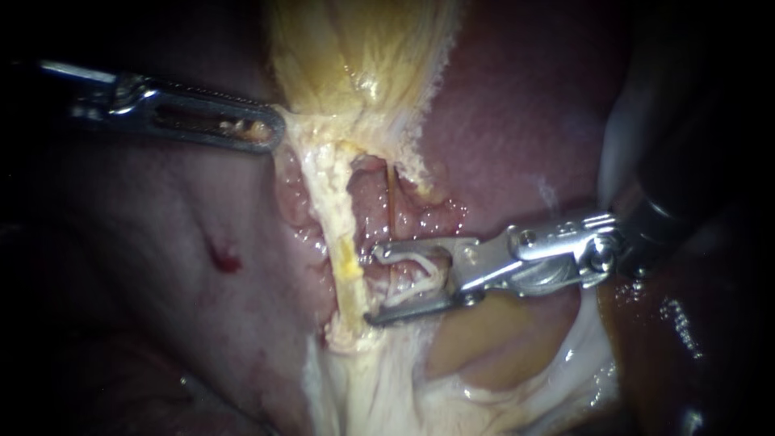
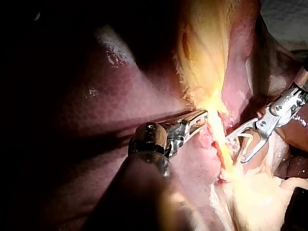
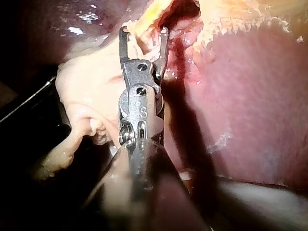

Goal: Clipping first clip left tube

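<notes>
Gaping beside left tube (image 1: 343,242), right instrument's (image 1: 373,284) jaws hold an open white clip (image 1: 416,270); left instrument's (image 1: 273,133) jaws clamp gallbladder (image 1: 355,48); second, thinner tube (image 1: 390,198) visible.

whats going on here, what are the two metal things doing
Two tools are working on a gallbladder lying on the liver. The left tool has its jaws shut on pale tissue at the gallbladder's lower end. The right tool has its jaws open, their tips up against the yellowish left tube. They have not closed, and no clip shows on that tube yet.
</notes>
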